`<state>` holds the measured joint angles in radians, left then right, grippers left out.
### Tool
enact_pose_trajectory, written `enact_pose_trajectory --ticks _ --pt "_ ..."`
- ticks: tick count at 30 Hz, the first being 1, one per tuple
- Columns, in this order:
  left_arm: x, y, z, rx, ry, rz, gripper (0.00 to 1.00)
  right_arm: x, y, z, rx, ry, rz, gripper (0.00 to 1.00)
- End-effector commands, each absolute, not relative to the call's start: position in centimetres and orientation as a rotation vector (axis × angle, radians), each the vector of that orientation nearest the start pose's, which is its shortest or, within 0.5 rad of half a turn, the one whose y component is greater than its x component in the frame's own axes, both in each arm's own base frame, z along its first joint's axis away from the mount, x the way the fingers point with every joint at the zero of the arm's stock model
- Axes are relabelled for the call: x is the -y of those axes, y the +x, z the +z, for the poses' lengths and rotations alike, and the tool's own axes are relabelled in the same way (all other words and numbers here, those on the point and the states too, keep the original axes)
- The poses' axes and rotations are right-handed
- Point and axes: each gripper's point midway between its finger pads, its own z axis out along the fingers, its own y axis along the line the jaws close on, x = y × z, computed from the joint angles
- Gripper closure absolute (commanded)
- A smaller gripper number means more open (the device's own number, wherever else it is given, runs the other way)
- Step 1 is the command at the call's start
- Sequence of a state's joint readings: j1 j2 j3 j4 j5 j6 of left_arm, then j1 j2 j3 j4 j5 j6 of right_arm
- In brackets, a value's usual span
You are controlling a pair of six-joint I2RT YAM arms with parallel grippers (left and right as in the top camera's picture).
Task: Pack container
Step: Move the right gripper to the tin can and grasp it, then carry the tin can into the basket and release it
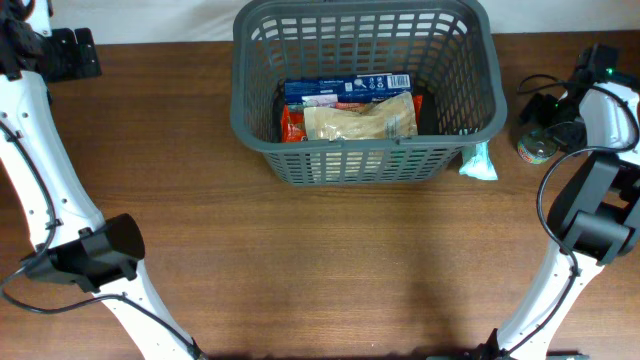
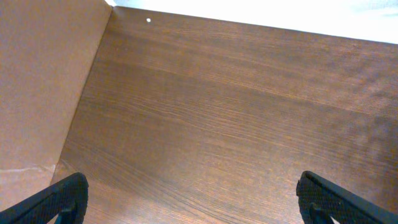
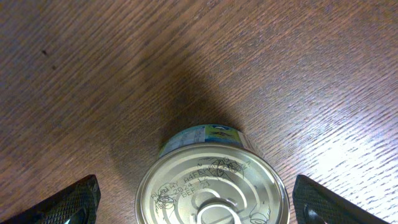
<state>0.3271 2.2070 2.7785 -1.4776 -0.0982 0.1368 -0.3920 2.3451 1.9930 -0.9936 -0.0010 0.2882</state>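
Right wrist cam: can sitting between wide-open jaws, nothing gripped

Right gripper [image 3: 199, 208] hangs spread either side of an upright can [image 3: 211, 186]. The container [image 1: 350, 165] sits to its left, far-middle of the table [image 2: 217, 112], so the right arm's the nearer one. Left gripper [image 2: 189, 199] is open over bare wood. The lid stamp looks like a 2024 date; the rest is unreadable.

Setting: robot test bench, probably a lab. Evidence: wooden table [image 1: 320, 270], two white robot arms [image 1: 60, 195], loose cables [image 1: 541, 200], plain white backdrop [image 1: 160, 20].
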Motion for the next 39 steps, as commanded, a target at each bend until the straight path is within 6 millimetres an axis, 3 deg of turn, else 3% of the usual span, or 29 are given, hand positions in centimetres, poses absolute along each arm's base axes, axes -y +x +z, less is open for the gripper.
enact_pose_trajectory --ticks 1,13,17,24,30,35,39 --pt "-18.0 47.0 31.4 -2.485 -0.297 0.319 0.01 19.5 46.6 1.8 -2.785 0.996 -0.031 0.07" --pt "-18.0 47.0 31.4 -2.485 -0.297 0.319 0.01 19.2 45.8 0.7 -2.831 1.013 -0.028 0.11" --pt "-18.0 47.0 31.4 -2.485 -0.297 0.319 0.01 19.1 45.8 0.6 -2.834 1.013 -0.028 0.17" --pt "-18.0 47.0 31.4 -2.485 -0.297 0.319 0.01 19.0 44.6 -1.8 -2.899 1.039 -0.04 0.22" --pt "-18.0 47.0 31.4 -2.485 -0.297 0.319 0.01 18.9 44.4 -1.8 -2.906 1.041 -0.039 0.31" --pt "-18.0 47.0 31.4 -2.485 -0.297 0.319 0.01 18.8 44.5 -0.4 -2.901 1.04 -0.023 0.39" --pt "-18.0 47.0 31.4 -2.485 -0.297 0.319 0.01 19.3 45.7 3.9 -2.835 1.018 -0.023 0.39"
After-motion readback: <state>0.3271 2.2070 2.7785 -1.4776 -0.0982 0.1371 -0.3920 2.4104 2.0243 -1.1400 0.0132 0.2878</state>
